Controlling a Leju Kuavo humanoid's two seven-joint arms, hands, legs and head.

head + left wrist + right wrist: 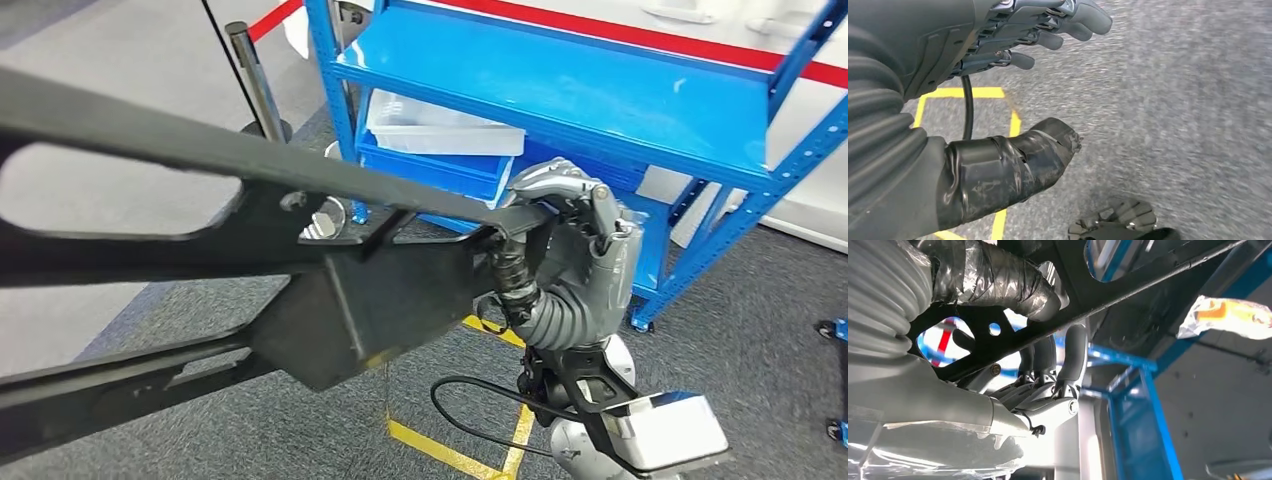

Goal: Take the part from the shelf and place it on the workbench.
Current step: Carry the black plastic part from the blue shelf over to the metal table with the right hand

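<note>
Black part (200, 250) is gripped at its end by right hand (570, 240) fingers (1075, 352).

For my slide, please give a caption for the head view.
Right hand holds the black metal part before the blue shelf.

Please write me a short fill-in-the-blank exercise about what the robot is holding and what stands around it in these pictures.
1. The black metal part is held by the robot's ____ robot hand.
2. The shelf behind the part is painted ____.
3. The left robot hand hangs over grey floor with its fingers apart, holding ____.
4. The lines marked on the floor are ____.

Missing words: right; blue; nothing; yellow
</note>
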